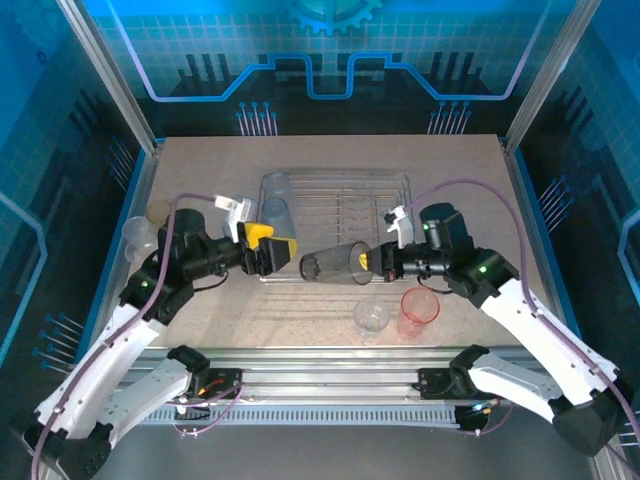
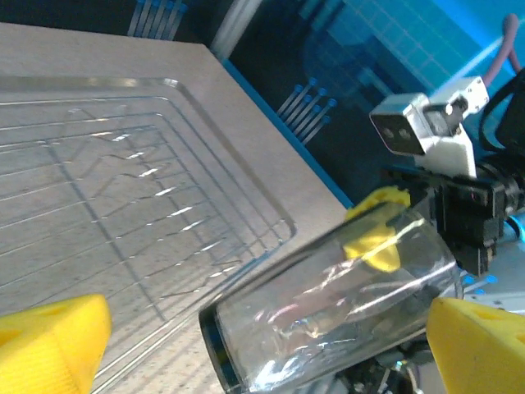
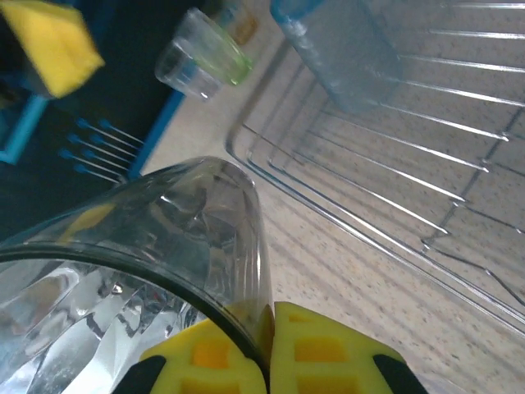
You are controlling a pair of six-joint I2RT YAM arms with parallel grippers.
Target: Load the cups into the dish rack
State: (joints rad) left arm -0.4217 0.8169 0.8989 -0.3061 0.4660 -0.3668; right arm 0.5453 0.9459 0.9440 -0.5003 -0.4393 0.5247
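From above, the smoky grey cup (image 1: 333, 265) is held on its side just at the near rim of the dish rack (image 1: 350, 205), between the two arms. The right jaws are clenched on its mouth end. The left jaws face its base, spread apart. A pale blue cup (image 1: 275, 212) already stands at the rack's left end. On the tabletop (image 1: 480, 200), near the arms, a clear cup (image 1: 372, 317) sits just beside a pink-red cup (image 1: 420, 307). Two more wait by the left edge, a pale cup (image 1: 140, 235) and an amber cup (image 1: 158, 210).

In the left wrist view, the left arm's yellow pads (image 2: 49, 341) stand wide on either side of the smoky grey cup. Its base is toward the camera, and neither pad seems to touch it. At the far end one right finger (image 2: 377, 242) shows inside the mouth.

In the right wrist view, the right arm's pads (image 3: 328, 357) are pressed together on the thin wall at the rim, one inside and one outside. Beyond, the pale blue cup stands in the rack's corner, and the pale cup, greenish at its base, sits outside that corner.

The tumbler looks very light, with a thin, slick wall that is stiff enough to hold shape but likely to flex under a hard squeeze. A pinch at the rim can let it swing. A safer hold is probably across the body near its middle, with gentle pressure, before the rim grip lets go.
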